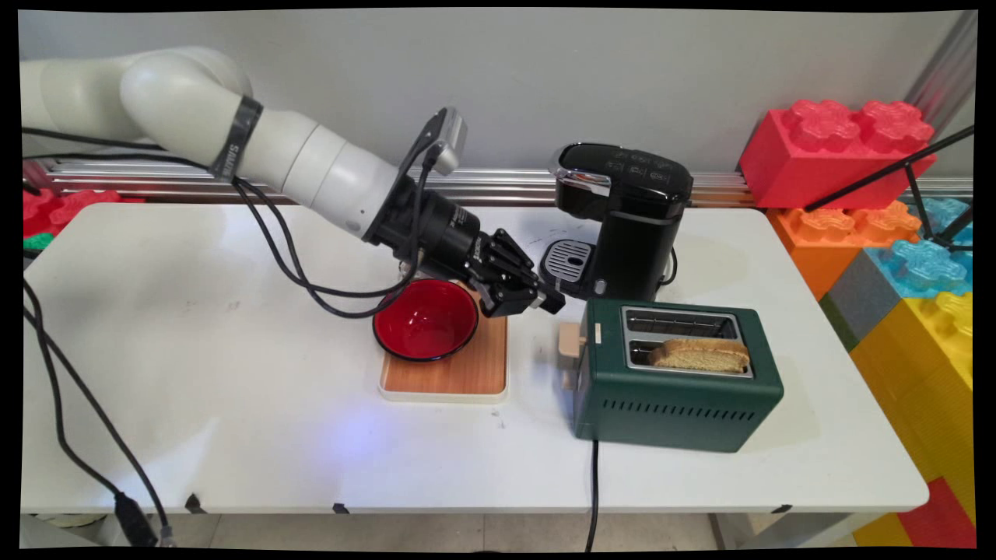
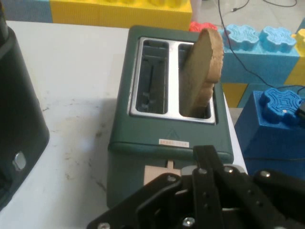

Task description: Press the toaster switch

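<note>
**Claw held low between the red bowl and the green toaster**

The claw [image 1: 537, 299] is seen low over the white counter [image 1: 233, 373], angled down and pointing toward the green toaster [image 1: 673, 389]. It is placed just beside the toaster's lever end, where a beige lever [image 1: 569, 340] sticks out, but contact with it cannot be made out. Whether the fingers are apart or together cannot be told: in the main view they merge into a dark mass, and in the hand view only the black linkage is shown.

A slice of toast [image 1: 700, 355] is seated in the toaster's nearer slot, its top raised above the rim (in the hand view it appears standing upright in the right-hand slot [image 2: 202, 71]); the other slot is seen without bread. The toaster's black cord [image 1: 594, 490] is run over the counter's near edge.

Behind and below the claw's body, a red bowl [image 1: 426, 320] is set on a wooden board [image 1: 467, 365] with a pale rim, the bowl overhanging the board's left side. A black coffee machine [image 1: 622, 218] is placed at the back of the counter, just behind the toaster. Large coloured building blocks [image 1: 836, 152] are stacked to the right of the counter.
</note>
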`<state>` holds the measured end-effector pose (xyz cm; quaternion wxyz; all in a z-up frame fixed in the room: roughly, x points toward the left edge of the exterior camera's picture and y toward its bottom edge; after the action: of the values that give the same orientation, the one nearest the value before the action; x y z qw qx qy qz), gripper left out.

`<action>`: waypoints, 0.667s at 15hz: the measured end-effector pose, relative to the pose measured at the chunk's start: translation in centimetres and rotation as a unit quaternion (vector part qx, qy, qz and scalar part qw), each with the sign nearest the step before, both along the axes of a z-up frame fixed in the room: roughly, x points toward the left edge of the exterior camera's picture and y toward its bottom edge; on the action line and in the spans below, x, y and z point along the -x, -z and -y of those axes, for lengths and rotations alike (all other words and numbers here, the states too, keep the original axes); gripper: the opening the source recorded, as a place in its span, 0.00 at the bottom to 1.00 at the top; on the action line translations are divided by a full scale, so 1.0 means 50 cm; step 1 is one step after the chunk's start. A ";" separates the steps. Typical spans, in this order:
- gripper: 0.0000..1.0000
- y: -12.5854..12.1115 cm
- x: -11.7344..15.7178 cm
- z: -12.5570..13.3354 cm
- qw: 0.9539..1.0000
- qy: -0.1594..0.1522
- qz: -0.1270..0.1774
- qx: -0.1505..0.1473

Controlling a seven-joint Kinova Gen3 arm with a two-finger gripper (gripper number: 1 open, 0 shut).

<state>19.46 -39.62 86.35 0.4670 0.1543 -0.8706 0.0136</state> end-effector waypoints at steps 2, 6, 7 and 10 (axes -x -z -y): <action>0.00 0.017 -0.003 0.001 1.000 0.003 -0.007 0.000; 0.00 0.053 -0.004 0.003 1.000 0.005 -0.023 0.003; 0.00 0.061 -0.002 0.005 1.000 0.005 -0.025 0.006; 0.00 0.087 0.001 0.011 0.999 0.004 -0.030 0.014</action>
<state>19.39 -40.18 82.00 0.4947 0.1449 -0.8567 0.0194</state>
